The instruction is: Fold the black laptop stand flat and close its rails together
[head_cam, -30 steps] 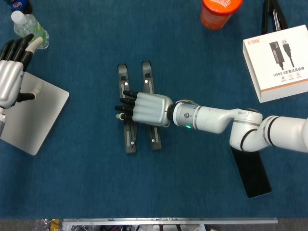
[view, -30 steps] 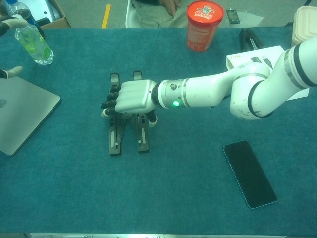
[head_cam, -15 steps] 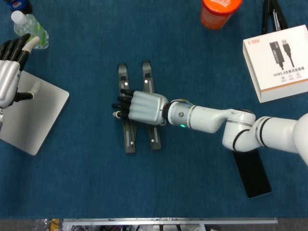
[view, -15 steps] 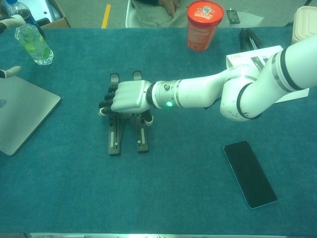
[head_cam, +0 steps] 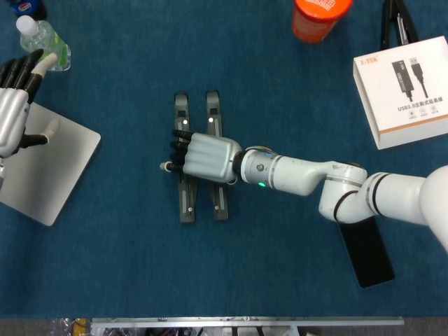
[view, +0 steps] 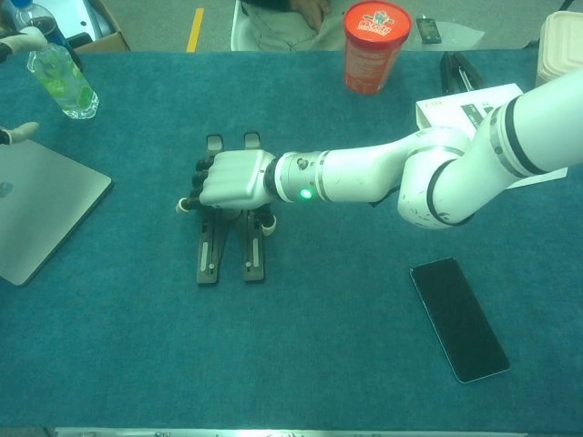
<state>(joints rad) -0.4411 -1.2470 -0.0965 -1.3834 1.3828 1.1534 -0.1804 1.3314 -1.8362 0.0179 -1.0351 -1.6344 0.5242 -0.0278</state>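
Fingers (head_cam: 176, 148) of the right hand (head_cam: 203, 156) curl down around the laptop stand's rails—squeezing them together—on the blue-carpeted bench (head_cam: 126, 266), left hand (head_cam: 14, 105) spread open.

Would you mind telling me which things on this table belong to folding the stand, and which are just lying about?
Part of the job:
- black laptop stand, lying flat, rails side by side
- right hand, squeezing both rails together

Just lying about:
- silver laptop, with the left hand over it
- water bottle
- orange cup
- white box
- black phone
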